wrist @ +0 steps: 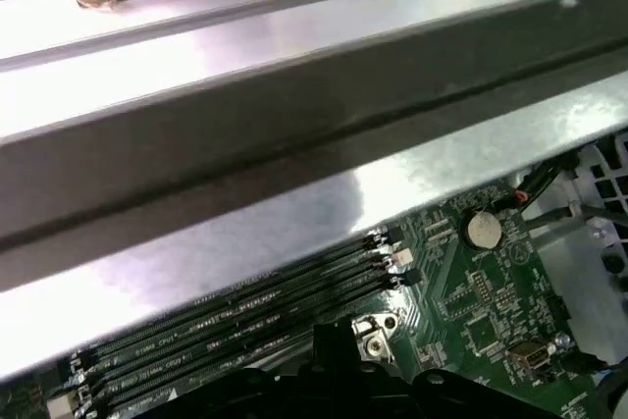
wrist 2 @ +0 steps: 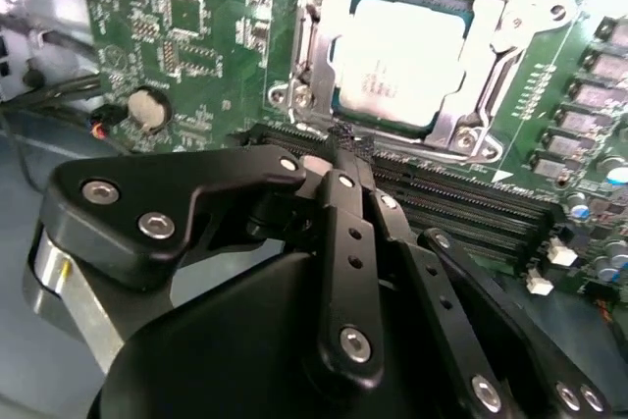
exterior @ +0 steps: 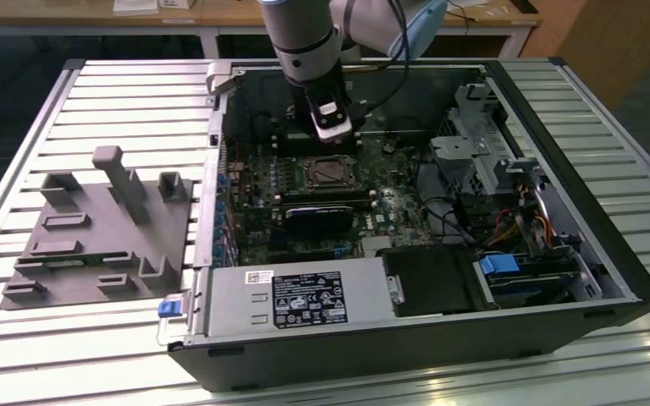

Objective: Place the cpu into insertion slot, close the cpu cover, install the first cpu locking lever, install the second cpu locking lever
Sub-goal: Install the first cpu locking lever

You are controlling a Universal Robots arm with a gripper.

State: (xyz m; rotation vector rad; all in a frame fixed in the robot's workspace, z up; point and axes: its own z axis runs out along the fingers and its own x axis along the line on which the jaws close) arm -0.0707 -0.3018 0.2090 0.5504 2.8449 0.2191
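While the hand [wrist 2: 339, 149] hovers closed, the cpu [wrist 2: 404, 61] lies just beyond.

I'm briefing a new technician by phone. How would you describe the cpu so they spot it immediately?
Look inside the open computer case, at the green motherboard below the gripper. The cpu lies in the square socket there, framed by the cpu cover; it is the plain pale metal square among green circuitry.

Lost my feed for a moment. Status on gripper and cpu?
Gripper shut, empty, beside the socket. Cpu seated in insertion slot, cpu cover down over it. Nothing in the way.
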